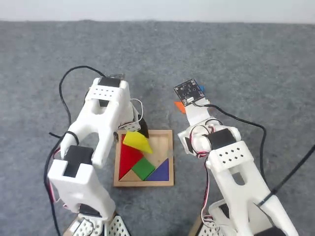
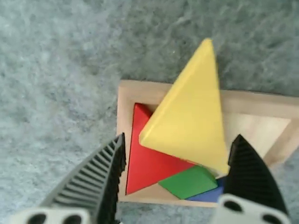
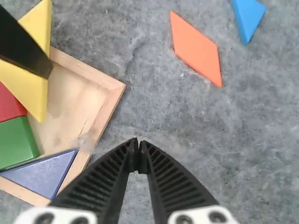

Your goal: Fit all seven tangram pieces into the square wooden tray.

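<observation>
The left gripper (image 2: 180, 140) has its fingers (image 2: 110, 172) spread wide around the yellow triangle (image 2: 191, 107). The piece sits tilted between them, one point sticking out past the rim of the wooden tray (image 2: 124, 112) and its lower edge hanging over the red triangle (image 2: 149, 168) beside the ribbed finger. I take the gripper to be letting it go, though whether the ribbed finger actually presses on the piece is hard to make out. The step in hand looks like seating this big triangle in the bare part of the tray, which lies on the black finger's side, away from the red triangle; the green square (image 2: 189, 182) and the violet-blue triangle (image 3: 44, 172) sit under the piece, between the two fingers. To do it well, grip the piece again and level it first: bring the raised point down so the face is flat to the tray floor, turn the wrist until an edge lies along the red triangle's free edge, then lower it and only then let go. Released while tilted, it would likely end up propped on the rim or on a neighbour. The right gripper (image 3: 138, 144) has its fingers pressed together on nothing, over the carpet just outside the tray's corner, with the orange parallelogram (image 3: 196, 46) and the blue triangle (image 3: 247, 16) lying ahead of its tips.
</observation>
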`<state>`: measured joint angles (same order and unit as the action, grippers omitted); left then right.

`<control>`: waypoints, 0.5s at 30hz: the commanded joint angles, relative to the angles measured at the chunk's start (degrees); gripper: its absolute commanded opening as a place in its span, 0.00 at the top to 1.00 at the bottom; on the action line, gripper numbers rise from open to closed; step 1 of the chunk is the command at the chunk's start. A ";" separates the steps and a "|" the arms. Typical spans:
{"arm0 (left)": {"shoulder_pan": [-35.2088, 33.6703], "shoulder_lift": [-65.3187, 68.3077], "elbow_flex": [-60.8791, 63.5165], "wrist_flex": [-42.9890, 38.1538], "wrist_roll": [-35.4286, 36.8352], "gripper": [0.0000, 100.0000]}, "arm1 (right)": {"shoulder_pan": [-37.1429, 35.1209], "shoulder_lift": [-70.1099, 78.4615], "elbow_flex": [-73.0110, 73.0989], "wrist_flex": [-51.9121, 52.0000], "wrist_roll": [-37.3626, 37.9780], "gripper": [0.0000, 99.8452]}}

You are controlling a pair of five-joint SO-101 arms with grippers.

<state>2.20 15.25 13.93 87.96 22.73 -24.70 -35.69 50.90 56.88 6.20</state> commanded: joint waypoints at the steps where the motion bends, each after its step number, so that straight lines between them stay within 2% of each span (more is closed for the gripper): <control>1: 0.00 -1.32 -0.66 2.02 -1.85 0.67 | 0.75 -0.84 -3.34 0.40 -0.44 0.99; 5: -1.41 -2.11 -4.09 6.33 -5.36 0.67 | 0.75 -0.84 -3.34 0.31 -0.44 0.99; 9: -6.77 -9.49 -6.64 8.62 -8.53 0.67 | 0.84 -0.84 -3.34 0.22 -0.44 0.99; 12: -13.01 -19.25 -6.64 8.97 -9.93 0.67 | 0.66 -0.84 -3.34 0.22 -0.26 0.99; 15: -23.12 -27.69 -6.29 7.65 -12.04 0.67 | -2.77 -0.75 -4.22 1.01 4.13 0.99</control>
<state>-12.22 -2.07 9.71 95.78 13.32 -24.70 -35.69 50.90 56.88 6.64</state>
